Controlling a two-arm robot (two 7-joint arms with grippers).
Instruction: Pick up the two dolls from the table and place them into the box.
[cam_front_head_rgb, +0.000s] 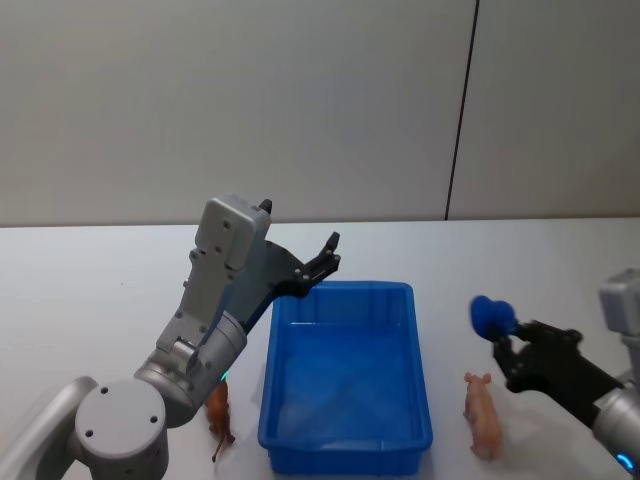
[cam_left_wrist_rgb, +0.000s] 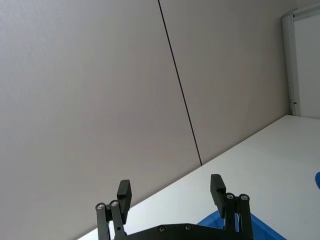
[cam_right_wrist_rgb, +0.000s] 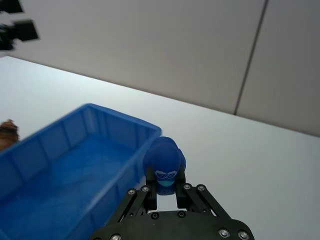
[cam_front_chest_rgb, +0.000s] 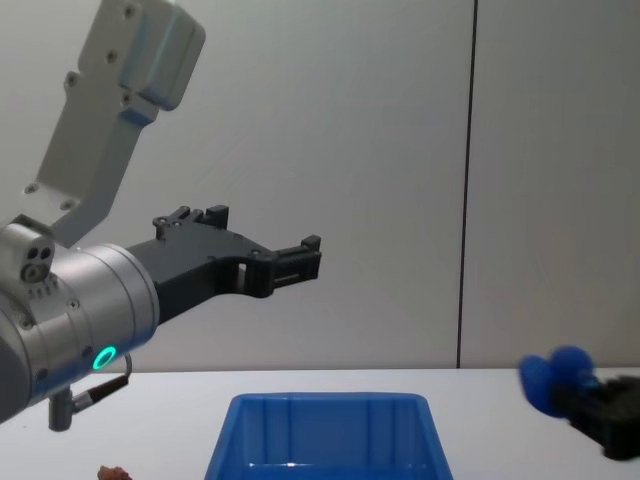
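The blue box (cam_front_head_rgb: 345, 447) sits empty on the white table (cam_front_head_rgb: 100, 300). My right gripper (cam_front_head_rgb: 503, 338) hovers to the right of the box, shut on a small blue doll (cam_right_wrist_rgb: 165, 160) with a masked face. A reddish-brown doll (cam_front_head_rgb: 219, 408) stands on the table against the box's left side, partly behind my left arm. My left gripper (cam_front_head_rgb: 328, 255) is raised above the box's far left corner, open and empty; its black fingers (cam_left_wrist_rgb: 124, 189) point at the wall.
A pink pig figure (cam_front_head_rgb: 483, 415) lies on the table right of the box, just below my right gripper. A grey wall with a dark vertical seam (cam_front_head_rgb: 460, 120) closes the back. Bare tabletop stretches behind the box.
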